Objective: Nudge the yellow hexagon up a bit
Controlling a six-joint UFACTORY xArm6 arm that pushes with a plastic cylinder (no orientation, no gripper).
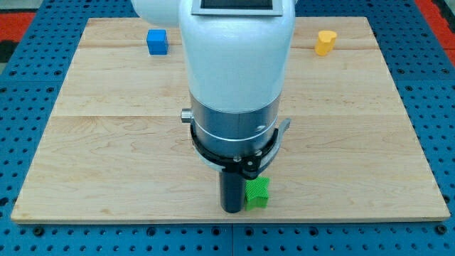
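Nearest the camera, we are seeing a green block [257, 193] of irregular, faceted shape sitting close to the bottom edge of the tabletop, a little right of that edge's middle. Our tip [232, 210] is resting on the wood just beside this block, on its left side, and the two are looking as if they are touching. We are carrying no gripper, only a straight dark rod, so nothing is being held or clamped.

We are finding the yellow hexagon [325, 42] well apart from the tip, lying near the top edge of the tabletop toward the top right corner. It is showing as a short, matte yellow prism standing on a flat face.

A blue cube [157, 41] is lying near the top edge as well, toward the top left corner.

The wooden tabletop [106, 142] is showing pale grain in long planks with faint seams running across it. It is resting on a blue perforated base [21, 85] dotted with regular holes. The arm [234, 64] is rising above the tip as a smooth white cylinder over a grey metal band and a black collar, covering the middle of the top edge.
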